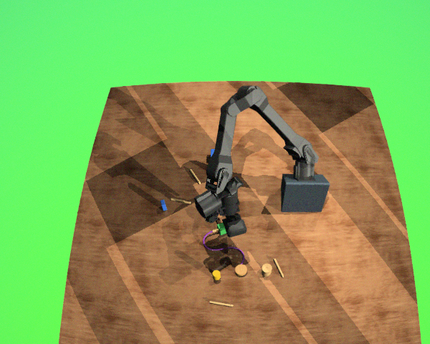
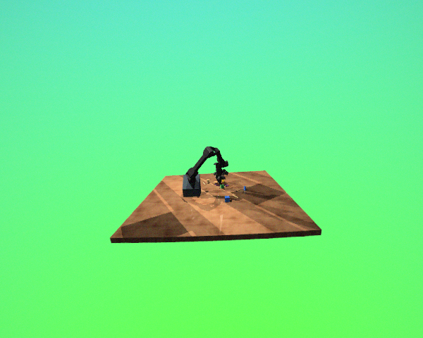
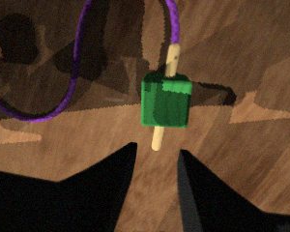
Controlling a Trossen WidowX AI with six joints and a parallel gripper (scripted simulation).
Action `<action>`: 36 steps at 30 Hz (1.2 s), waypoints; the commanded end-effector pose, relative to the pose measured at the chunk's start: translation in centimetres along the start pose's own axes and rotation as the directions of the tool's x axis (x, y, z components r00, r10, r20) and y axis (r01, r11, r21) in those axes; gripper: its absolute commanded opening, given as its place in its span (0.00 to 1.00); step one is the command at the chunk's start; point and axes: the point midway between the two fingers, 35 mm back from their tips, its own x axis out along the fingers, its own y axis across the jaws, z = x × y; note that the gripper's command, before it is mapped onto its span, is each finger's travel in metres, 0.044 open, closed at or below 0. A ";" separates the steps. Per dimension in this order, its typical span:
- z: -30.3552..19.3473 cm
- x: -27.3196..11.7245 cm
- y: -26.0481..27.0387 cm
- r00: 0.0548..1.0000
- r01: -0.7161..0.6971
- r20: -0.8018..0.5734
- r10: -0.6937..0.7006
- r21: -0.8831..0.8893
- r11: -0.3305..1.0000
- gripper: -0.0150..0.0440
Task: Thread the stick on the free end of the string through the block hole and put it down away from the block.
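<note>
The green block [image 1: 221, 228] [image 2: 221, 186] [image 3: 166, 102] stands on the table. The wooden stick [image 1: 214, 230] [image 3: 172, 60] is through its hole: the string end sticks out at the far side in the wrist view, and a short free end pokes out at the side toward my fingers. The purple string [image 1: 215, 249] [image 3: 74, 63] curves from the stick to the round wooden button [image 1: 241, 270], all outside the block. My gripper [image 3: 158, 153] is partly open and empty, with the fingertips on either side of the stick's free end in the wrist view, apparently above it. The top view hides the fingertips.
A yellow cylinder [image 1: 216, 274] stands left of the button, a pale wooden cylinder [image 1: 266, 269] right of it. Loose sticks lie at the right [image 1: 278, 267], the front [image 1: 221, 304] and behind left [image 1: 180, 201] [image 1: 195, 175]. Blue blocks [image 1: 163, 205] [image 2: 227, 198] are farther off.
</note>
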 end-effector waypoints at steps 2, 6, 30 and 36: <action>-0.1 0.9 -0.1 1.000 0.004 -0.003 -0.004 -0.005 1.000 0.46; -0.2 1.6 -0.1 1.000 0.005 -0.003 -0.005 -0.005 1.000 0.46; -0.4 3.8 -0.1 1.000 0.005 -0.006 -0.005 0.000 1.000 0.25; -0.4 3.8 -0.1 1.000 0.005 -0.006 -0.005 0.000 1.000 0.25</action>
